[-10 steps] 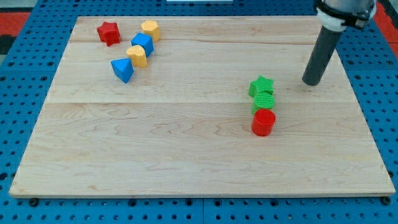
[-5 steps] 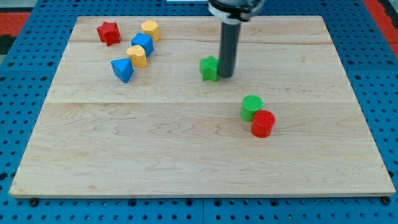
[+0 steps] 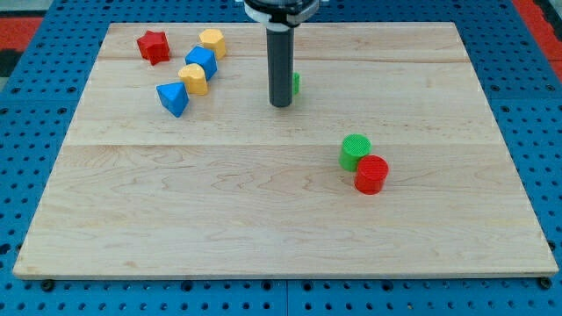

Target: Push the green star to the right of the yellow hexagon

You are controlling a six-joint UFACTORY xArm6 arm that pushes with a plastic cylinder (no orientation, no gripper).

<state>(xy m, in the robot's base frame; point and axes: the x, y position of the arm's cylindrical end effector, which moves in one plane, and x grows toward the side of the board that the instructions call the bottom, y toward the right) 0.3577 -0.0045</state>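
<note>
The green star is mostly hidden behind my rod; only a thin green sliver shows at the rod's right edge, in the upper middle of the board. My tip rests on the board just below and left of that sliver. One yellow hexagon sits near the view's top left, and a second yellow block lies below it. Both are well to the left of my tip.
A red star is at the top left. A blue block lies between the two yellow blocks, and a blue wedge is below them. A green cylinder touches a red cylinder at right of centre.
The green star went from beside the green cylinder up and left to the upper middle. My rod followed it from the right and now stands in front of it, covering most of it.
</note>
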